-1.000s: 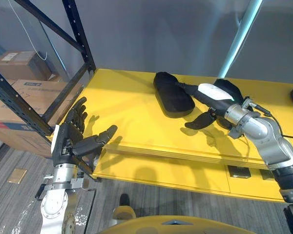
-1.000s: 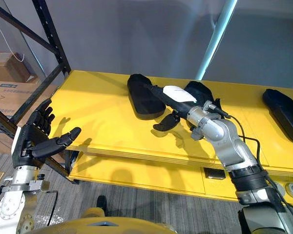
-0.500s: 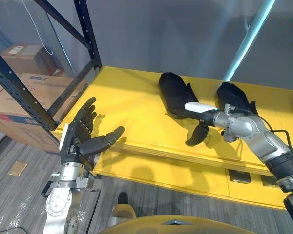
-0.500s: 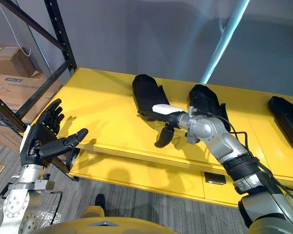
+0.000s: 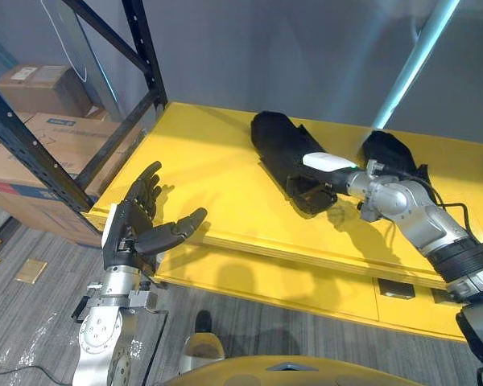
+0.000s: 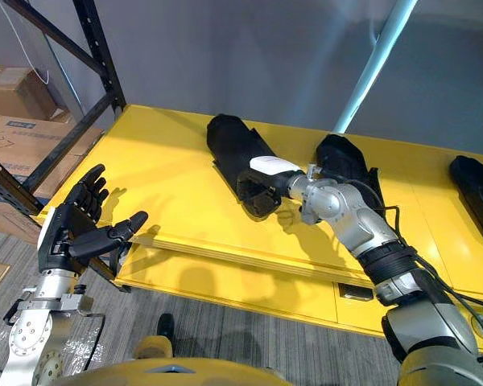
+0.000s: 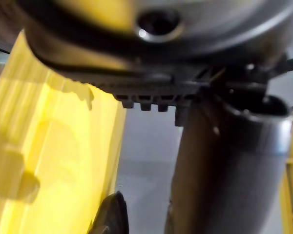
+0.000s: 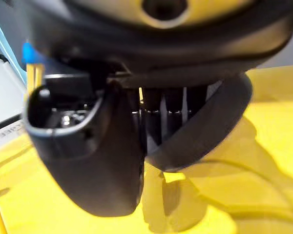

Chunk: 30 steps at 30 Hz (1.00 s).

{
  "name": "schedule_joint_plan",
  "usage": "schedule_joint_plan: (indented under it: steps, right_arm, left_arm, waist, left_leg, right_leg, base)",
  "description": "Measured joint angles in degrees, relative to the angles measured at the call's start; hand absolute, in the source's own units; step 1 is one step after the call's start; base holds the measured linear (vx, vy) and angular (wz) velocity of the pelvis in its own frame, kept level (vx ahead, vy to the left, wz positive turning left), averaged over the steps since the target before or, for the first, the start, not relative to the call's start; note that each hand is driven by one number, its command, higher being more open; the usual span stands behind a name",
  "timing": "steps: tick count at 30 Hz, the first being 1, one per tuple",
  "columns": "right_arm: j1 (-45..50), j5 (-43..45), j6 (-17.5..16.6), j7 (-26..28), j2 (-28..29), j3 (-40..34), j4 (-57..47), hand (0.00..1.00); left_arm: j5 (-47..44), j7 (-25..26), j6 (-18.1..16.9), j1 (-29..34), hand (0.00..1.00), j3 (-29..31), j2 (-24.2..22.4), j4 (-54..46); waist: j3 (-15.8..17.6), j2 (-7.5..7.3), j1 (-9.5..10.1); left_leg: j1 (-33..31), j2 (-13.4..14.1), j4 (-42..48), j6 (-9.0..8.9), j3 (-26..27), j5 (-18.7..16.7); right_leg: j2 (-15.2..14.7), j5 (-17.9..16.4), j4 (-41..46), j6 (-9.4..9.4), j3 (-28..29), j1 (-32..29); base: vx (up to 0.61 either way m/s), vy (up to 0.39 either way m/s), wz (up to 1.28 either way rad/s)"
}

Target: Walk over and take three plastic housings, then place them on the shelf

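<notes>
The right hand (image 6: 272, 166) is clamped on the near end of a black plastic housing (image 6: 229, 145) that lies near the middle of the yellow bench (image 5: 209, 193). Its white-covered back is on top and its fingers are curled into the open end below. A second black housing (image 5: 390, 153) lies just beside the right forearm, toward the back edge. A third housing (image 6: 476, 189) lies near the right edge, well apart from the others. The left hand (image 5: 133, 233) hovers off the front left corner, fingers spread and straight, holding nothing. A black rack frame (image 5: 149, 64) rises at the left edge, with cardboard boxes (image 5: 48, 145) behind it.
</notes>
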Motion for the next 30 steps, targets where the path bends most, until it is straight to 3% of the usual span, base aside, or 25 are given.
schedule_joint_plan:
  steps: [8,19,30]
  right_arm:
    - [0.0,0.1,-0.9,-1.5,1.7,0.3,0.0,0.00]
    - [1.2,2.2,3.0,-4.2,6.8,-0.3,-0.8,0.00]
    - [1.2,2.2,-0.9,-7.1,8.8,1.5,-1.3,0.00]
  left_arm:
    - [0.0,0.3,0.7,-0.8,1.00,-0.6,0.0,0.0]
    - [0.3,0.2,0.9,-0.8,1.00,-1.0,0.0,0.0]
    - [2.0,0.7,1.0,-0.7,1.00,-2.0,-0.4,0.0]
  waist:
    - [0.6,-0.19,0.17]
    - [1.5,0.27,-0.18]
    - [1.7,0.58,0.19]
  left_leg:
    - [0.3,0.0,0.0,0.01,0.0,0.0]
    - [0.7,0.2,0.0,0.12,0.3,-0.4]
    - [0.7,0.2,0.2,0.08,0.2,0.0]
  right_leg:
    - [-0.1,-0.1,0.5,-0.10,0.1,0.0]
    - [-0.1,-0.2,0.7,-0.13,0.2,0.1]
    - [-0.1,-0.2,0.8,-0.14,0.2,0.1]
  base:
    - [0.00,0.000,0.00]
    - [0.00,0.000,0.00]
    - [0.00,0.000,0.00]
